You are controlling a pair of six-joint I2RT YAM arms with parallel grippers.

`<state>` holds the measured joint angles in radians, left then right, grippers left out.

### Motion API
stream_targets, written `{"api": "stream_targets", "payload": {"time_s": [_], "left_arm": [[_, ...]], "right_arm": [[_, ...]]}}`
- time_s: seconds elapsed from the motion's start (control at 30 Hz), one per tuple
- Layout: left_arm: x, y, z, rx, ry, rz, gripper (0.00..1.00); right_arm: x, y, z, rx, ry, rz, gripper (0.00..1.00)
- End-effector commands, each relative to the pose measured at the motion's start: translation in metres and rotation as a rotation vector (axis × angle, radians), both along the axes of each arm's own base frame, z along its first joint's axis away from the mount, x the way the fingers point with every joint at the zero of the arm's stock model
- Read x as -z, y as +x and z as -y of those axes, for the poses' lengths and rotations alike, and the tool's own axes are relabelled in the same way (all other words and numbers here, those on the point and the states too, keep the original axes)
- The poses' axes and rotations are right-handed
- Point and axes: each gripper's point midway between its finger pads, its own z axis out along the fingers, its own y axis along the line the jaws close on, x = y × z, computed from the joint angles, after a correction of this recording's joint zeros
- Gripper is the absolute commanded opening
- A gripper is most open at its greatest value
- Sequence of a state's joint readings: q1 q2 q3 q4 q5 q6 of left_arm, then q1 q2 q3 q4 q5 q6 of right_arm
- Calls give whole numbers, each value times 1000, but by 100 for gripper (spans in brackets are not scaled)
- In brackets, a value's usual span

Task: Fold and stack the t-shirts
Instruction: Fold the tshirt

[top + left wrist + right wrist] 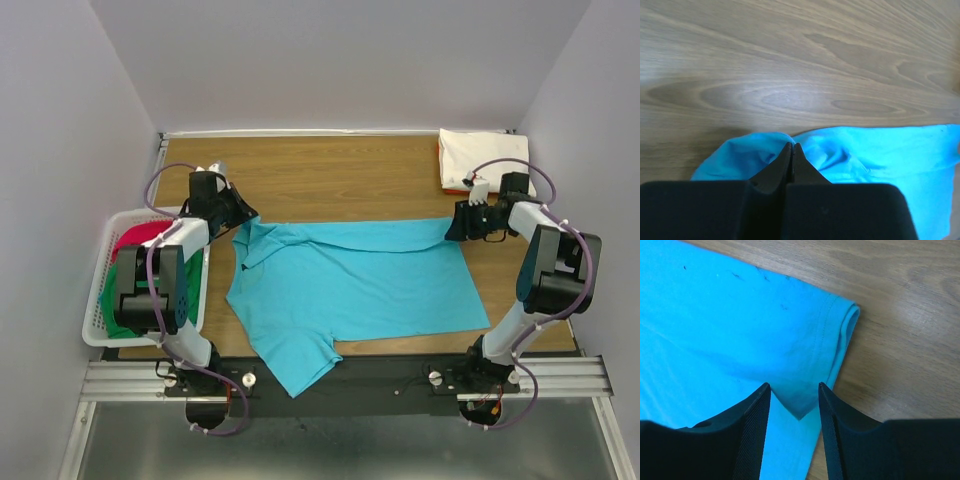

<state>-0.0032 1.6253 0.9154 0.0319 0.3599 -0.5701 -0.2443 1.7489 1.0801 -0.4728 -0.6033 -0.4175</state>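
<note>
Pinching far-left corner of blue tee (350, 285), my left pincer (791, 146) clamped together on cloth. My right pincer (793, 387) apart, straddling far-right hem corner. Tee spread across table (330, 170); cream tee (480, 160) far right.

The counter (340, 180) is finished in smooth, faintly glossy wood grain. The turquoise t-shirt (350, 285) is made of soft matt cloth. The right fingers (752, 440) are faced in ribbed matt black.

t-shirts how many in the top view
5: turquoise tee spread mid-table; cream-white tee folded far right on an orange tee; red tee and green tee in the basket. More may be hidden there.
</note>
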Motion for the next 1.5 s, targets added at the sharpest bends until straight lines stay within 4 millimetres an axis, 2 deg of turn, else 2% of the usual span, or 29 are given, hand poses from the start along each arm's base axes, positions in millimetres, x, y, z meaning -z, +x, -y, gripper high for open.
{"api": "stream_targets", "payload": {"time_s": [0.0,0.1,0.33,0.5,0.6,0.67,0.73,0.8,0.9,0.97,1.03,1.1,1.13,1.17,1.2,1.23,1.3,1.37,1.4,1.43,1.47], "left_arm": [[-15,11,13,44,-83,55,3],[-23,18,-1,2,-37,71,5],[-65,23,-34,-143,80,171,8],[-59,18,-43,-166,88,144,10],[-52,16,-45,-168,92,125,16],[-53,14,-45,-163,90,129,21],[-56,14,-44,-153,88,139,21],[-60,14,-41,-136,87,148,29],[-73,10,-40,-124,92,186,33],[-94,6,-40,-121,95,243,35],[-109,1,-30,-53,83,309,41],[-117,-8,-9,105,53,347,44],[-115,-12,1,179,43,340,44],[-97,-14,9,236,36,282,44],[-91,-20,24,305,37,232,44],[-72,-18,21,346,89,196,45],[-59,-21,44,434,134,157,44],[-27,-27,50,495,172,61,44],[-23,-22,50,496,213,51,44],[-7,-26,58,531,237,3,44],[2,-24,55,522,272,-19,44]], "right_arm": [[-11,14,4,12,-3,41,51],[-20,16,0,-18,11,76,51],[-30,20,-4,-46,30,110,51],[-29,19,-4,-50,30,109,51],[-27,16,-5,-56,27,103,51],[-26,16,-4,-58,21,104,51],[-25,17,-4,-62,23,103,51],[-26,19,-6,-70,23,106,51],[-29,20,-15,-95,27,105,51],[-29,19,-22,-119,29,103,51],[-31,17,-36,-157,34,105,51],[-32,14,-49,-189,55,103,51],[-34,13,-52,-195,63,104,51],[-35,12,-57,-206,77,103,51],[-36,11,-59,-206,87,101,51],[-36,9,-60,-209,94,99,51],[-36,6,-63,-214,106,95,51],[-35,4,-63,-214,107,91,51],[-32,1,-63,-213,105,82,51],[-31,0,-63,-213,102,81,52],[-29,-2,-62,-212,99,75,52]]}}
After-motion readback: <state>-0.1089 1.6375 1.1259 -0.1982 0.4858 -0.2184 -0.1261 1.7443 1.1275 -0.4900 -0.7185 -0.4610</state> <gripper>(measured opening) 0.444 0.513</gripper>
